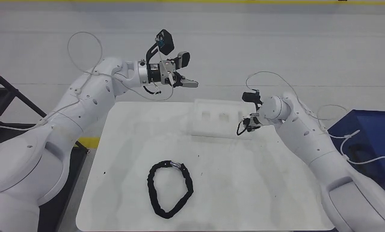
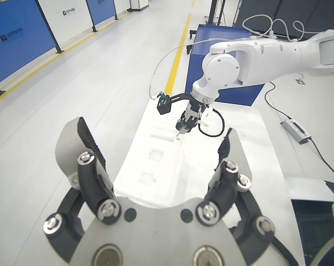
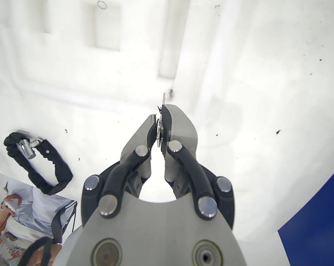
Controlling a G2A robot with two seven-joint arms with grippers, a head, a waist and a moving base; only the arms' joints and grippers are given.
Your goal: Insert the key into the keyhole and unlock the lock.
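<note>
Low in the centre of the top view, the black chain lock (image 1: 171, 189) lies looped on the white table (image 1: 271, 190), its metal end at the top of the loop, well apart from both arms. Higher up and right of centre, the right gripper (image 1: 246, 125) is pinched tight on the key (image 3: 159, 131), whose blade pokes past the fingertips, at the right end of a white foam tray (image 1: 210, 121). At upper centre, the left gripper (image 1: 187, 71) hangs spread wide and empty, above the table's far edge in the frame.
</note>
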